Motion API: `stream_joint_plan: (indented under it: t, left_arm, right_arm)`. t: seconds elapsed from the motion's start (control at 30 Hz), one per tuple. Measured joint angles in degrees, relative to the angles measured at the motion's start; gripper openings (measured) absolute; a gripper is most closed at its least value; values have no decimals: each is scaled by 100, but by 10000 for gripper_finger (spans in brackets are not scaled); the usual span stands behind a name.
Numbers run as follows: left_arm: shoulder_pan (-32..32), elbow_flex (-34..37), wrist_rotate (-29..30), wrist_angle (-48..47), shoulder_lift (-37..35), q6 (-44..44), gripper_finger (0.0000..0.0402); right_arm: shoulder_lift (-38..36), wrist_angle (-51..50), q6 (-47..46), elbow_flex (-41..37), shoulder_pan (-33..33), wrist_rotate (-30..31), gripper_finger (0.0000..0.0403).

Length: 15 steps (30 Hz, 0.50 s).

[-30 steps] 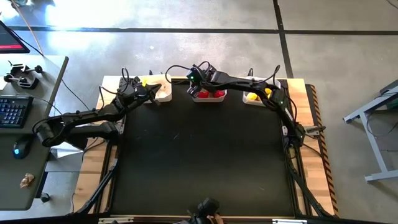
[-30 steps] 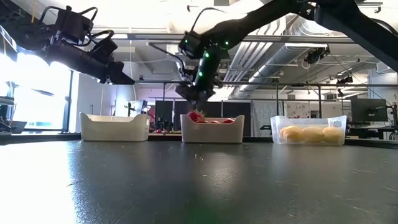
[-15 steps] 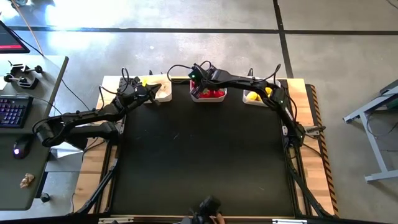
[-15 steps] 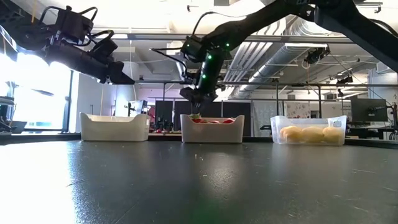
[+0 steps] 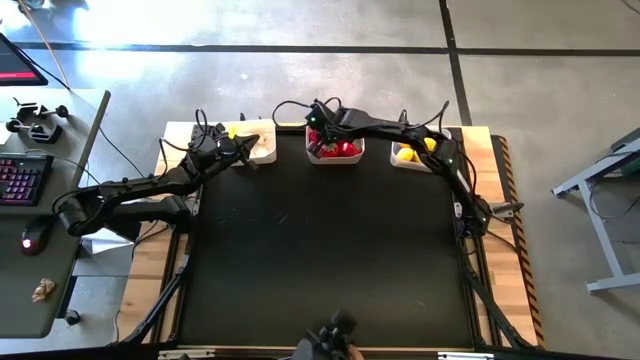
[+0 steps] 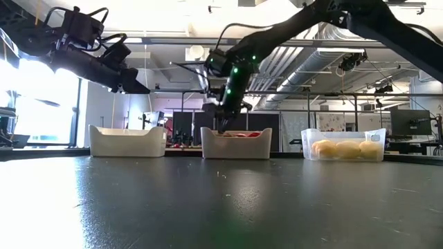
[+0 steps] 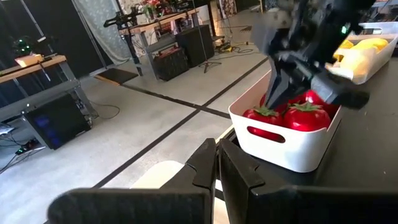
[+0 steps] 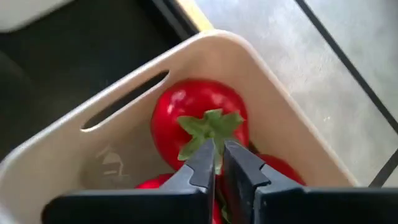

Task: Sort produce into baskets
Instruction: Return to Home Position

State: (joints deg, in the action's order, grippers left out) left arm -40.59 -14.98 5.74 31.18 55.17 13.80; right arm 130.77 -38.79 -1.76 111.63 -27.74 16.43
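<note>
Three baskets stand along the table's far edge. The middle one (image 5: 337,152) (image 6: 236,144) holds red tomatoes (image 7: 305,115). The right, clear one (image 6: 344,145) holds yellow lemons (image 6: 346,149). The left, white one (image 6: 128,140) shows something yellow inside. My right gripper (image 8: 217,155) (image 6: 223,126) is shut and points steeply down into the middle basket, right over the green top of a tomato (image 8: 186,118). My left gripper (image 7: 217,165) (image 6: 142,88) is shut on nothing and hangs in the air beside the left basket. My right gripper comes from above and slants down into the middle basket. Its shut fingertips (image 8: 202,158) stand at the green top (image 8: 211,127) of the uppermost tomato. I cannot tell whether they touch it. The tomato rests in the basket on the others.
The wide black mat (image 5: 320,260) in front of the baskets carries nothing. Cables run along the table's far edge behind the baskets (image 5: 290,108). A desk with a keyboard (image 5: 25,180) stands to the left of the table.
A second ago my right gripper stood with its fingers apart at a red tomato at the middle basket's rim. Since then it has risen a little, sunk again into the basket, tipped steeper and shut. The tomato now lies in the basket.
</note>
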Motion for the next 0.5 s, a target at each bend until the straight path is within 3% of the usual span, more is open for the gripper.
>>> stream_joint_plan:
  t: [0.17, 0.37, 0.5]
  left_arm:
    - [-1, 0, 0, 0, 1, 27, 7]
    - [-1, 0, -208, -104, 0, 148, 7]
    - [10, 0, -536, -344, -1, 329, 7]
  right_arm:
    - [-388, 3, 213, 7, 113, -88, 3]
    - [-480, -313, 622, 0, 501, -1106, 1]
    - [-482, -476, 835, -2, 821, -1303, 0]
